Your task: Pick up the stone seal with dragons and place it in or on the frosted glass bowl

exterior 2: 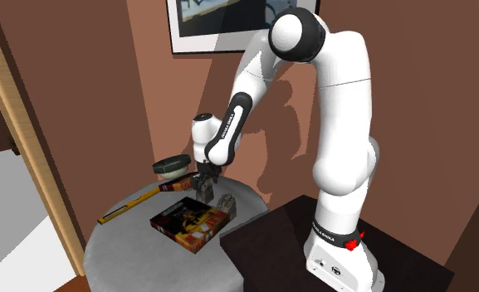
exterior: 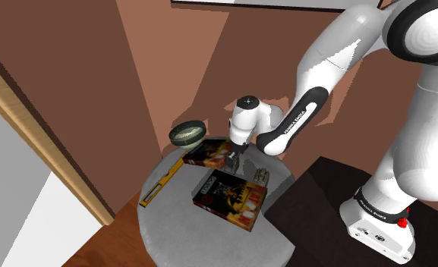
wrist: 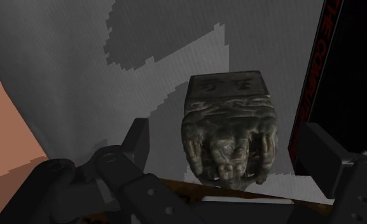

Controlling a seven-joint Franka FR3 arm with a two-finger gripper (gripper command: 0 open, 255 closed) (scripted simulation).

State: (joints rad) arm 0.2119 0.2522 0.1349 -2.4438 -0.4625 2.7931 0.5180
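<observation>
Listing from the shoulder view's left: one long yellow bar (exterior: 161, 184), flat on the round grey desk (exterior: 209, 246) near its left edge. One shallow round grey-green bowl (exterior: 187, 134), dark-rimmed, at the desk's far edge, just beyond the bar's far end. One dark flat box with orange artwork (exterior: 206, 152), beside the bowl and partly under the hand. One larger dark flat box with a red edge (exterior: 228, 196), at the desk's middle, nearer the camera. One all-black end effector (exterior: 234, 158), hanging above the seal on the white arm (exterior: 338, 61), tilted toward the desk. It is released, fingers apart and grasping nothing. One small grey-green carved stone seal (exterior: 260, 178), on the bare desk right under the end effector, between the two boxes. It is apart from the bowl, with the far box between them. In the wrist view the seal (wrist: 229, 130) lies on the grey surface between the two spread fingers (wrist: 139, 137). A gap shows on either side, its carved mass is toward the hand, and its flat inscribed face is away. One dark stand (exterior: 338, 197), at the lower right.
</observation>
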